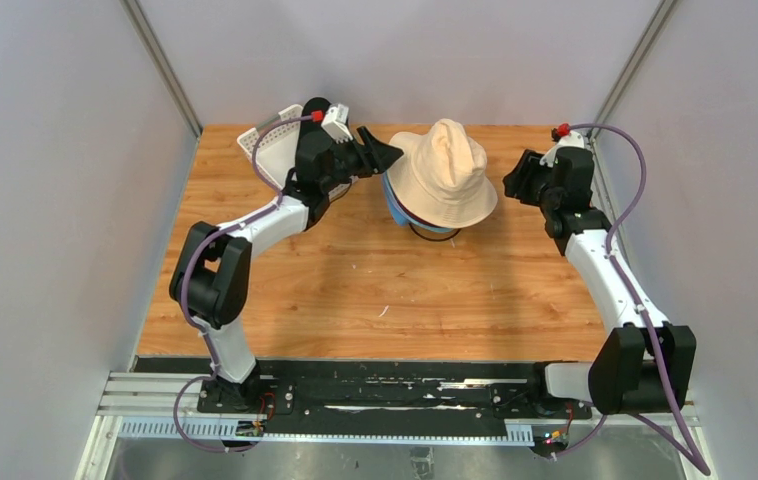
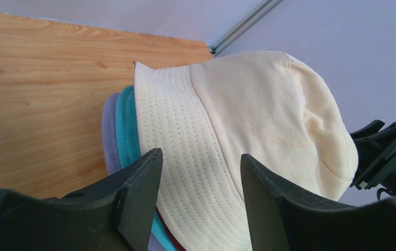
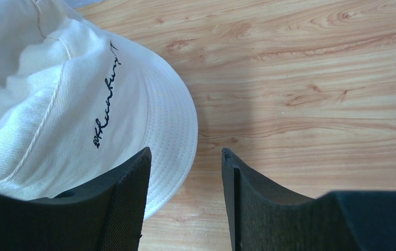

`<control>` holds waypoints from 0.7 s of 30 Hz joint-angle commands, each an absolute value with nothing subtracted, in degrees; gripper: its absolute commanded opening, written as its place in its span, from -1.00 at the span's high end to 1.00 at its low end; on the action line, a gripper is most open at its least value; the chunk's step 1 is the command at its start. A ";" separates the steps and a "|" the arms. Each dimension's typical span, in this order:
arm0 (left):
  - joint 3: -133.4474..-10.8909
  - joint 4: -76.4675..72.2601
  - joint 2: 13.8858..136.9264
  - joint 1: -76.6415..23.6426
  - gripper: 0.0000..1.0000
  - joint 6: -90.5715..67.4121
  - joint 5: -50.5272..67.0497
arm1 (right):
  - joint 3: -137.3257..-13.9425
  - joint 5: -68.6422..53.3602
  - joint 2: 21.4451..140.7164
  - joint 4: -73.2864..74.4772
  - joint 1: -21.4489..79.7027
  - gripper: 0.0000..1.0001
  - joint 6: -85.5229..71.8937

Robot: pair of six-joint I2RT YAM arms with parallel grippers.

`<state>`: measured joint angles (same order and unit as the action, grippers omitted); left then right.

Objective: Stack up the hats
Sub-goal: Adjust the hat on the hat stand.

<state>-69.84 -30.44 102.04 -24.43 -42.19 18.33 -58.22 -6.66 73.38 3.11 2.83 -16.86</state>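
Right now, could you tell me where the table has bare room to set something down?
Bare tabletop lies between the hat stack and the arm bases. The far edge is crowded: white basket, left hand, stack, right hand.

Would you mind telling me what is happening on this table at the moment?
Two robot arms are stacking soft fabric bucket hats on the wooden table. The beige hat tops the pile, with a teal hat, a lavender hat and a dark red hat peeking out beneath. The left gripper and right gripper flank the pile, both open and holding nothing.
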 commanded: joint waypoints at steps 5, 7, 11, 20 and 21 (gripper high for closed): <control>-71.02 -32.43 104.15 -23.39 -0.21 -41.82 19.22 | -57.04 -7.19 71.99 3.43 1.50 -0.03 -17.11; -70.77 -32.43 103.95 -23.14 -0.20 -41.61 18.89 | -57.13 -7.23 72.07 3.44 1.49 -0.03 -17.10; -69.81 -32.99 103.14 -22.75 -0.21 -41.60 18.12 | -57.21 -7.40 72.34 3.43 1.49 -0.03 -17.17; -70.62 -34.01 105.37 -22.64 -0.20 -42.73 19.94 | -57.21 -7.12 72.00 3.62 1.36 -0.03 -16.93; -70.76 -34.02 105.69 -22.63 -0.20 -42.73 20.06 | -57.22 -7.12 71.99 3.61 1.32 -0.03 -16.96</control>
<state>-70.26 -31.64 104.14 -22.98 -42.33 18.96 -57.82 -7.07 73.30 3.31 2.42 -16.86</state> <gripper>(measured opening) 0.600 0.517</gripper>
